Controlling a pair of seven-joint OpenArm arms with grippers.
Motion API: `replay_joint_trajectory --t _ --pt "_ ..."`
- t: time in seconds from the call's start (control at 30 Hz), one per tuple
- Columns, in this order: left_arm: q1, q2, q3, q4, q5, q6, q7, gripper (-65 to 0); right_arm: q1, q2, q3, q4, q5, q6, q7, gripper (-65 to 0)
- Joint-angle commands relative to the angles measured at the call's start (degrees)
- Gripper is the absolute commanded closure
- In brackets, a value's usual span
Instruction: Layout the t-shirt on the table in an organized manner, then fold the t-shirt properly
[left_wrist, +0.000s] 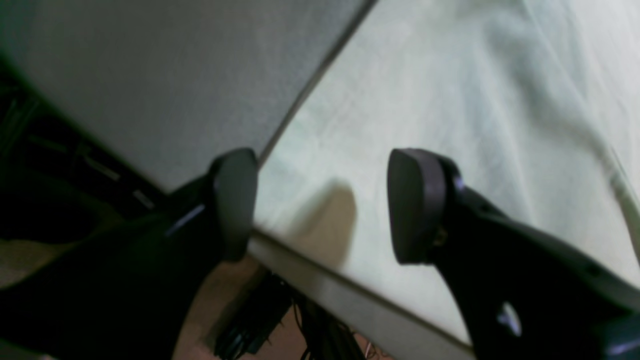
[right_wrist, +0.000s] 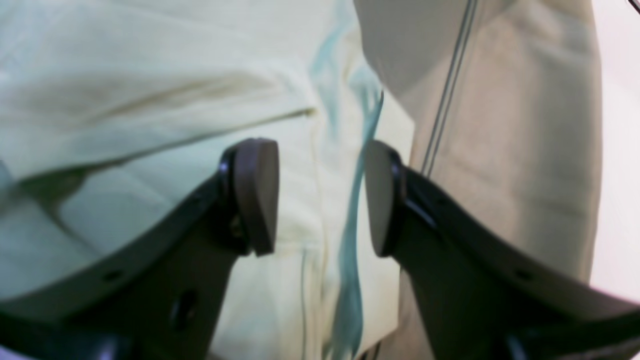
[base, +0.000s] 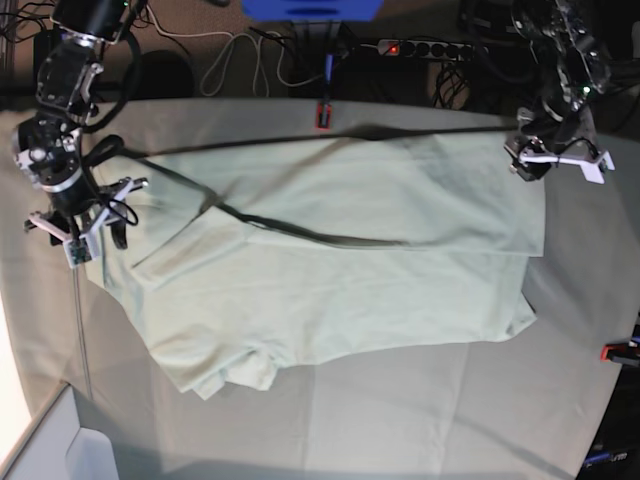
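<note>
Item: right gripper (base: 75, 232) — at the base view's left edge, jaws parted, nothing between them; it hangs at the shirt's sleeve-side end. Item: t-shirt (base: 340, 270) — pale mint, lying across the middle of the table (base: 420, 410), an upper layer doubled over the lower, long axis running left to right (arm to arm). Item: left gripper (base: 555, 160) — jaws apart, empty, over the far right corner of the shirt. Each arm is nearest its own end; the cloth lies inward from both.
</note>
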Motion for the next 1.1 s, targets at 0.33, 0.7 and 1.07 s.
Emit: replay_joint_trajectory --t 0.33,0.7,1.07 --pt "-0.37 -0.83 -0.47 -6.33 0.13 -0.38 -0.89 -39.4 -0.69 0.21 0.30 1.36 0.77 0.21 0.78 -28.6" --pt "-0.81 -2.06 -1.09 -2.81 -0.13 -0.47 -0.54 -0.2 -6.58 -0.32 1.00 1.36 0.77 0.21 0.78 -28.7" --pt "-1.25 -2.32 -3.11 -0.88 0.13 -0.47 -0.46 0.0 -12.03 0.12 3.73 1.28 0.77 0.21 1.05 -28.8"
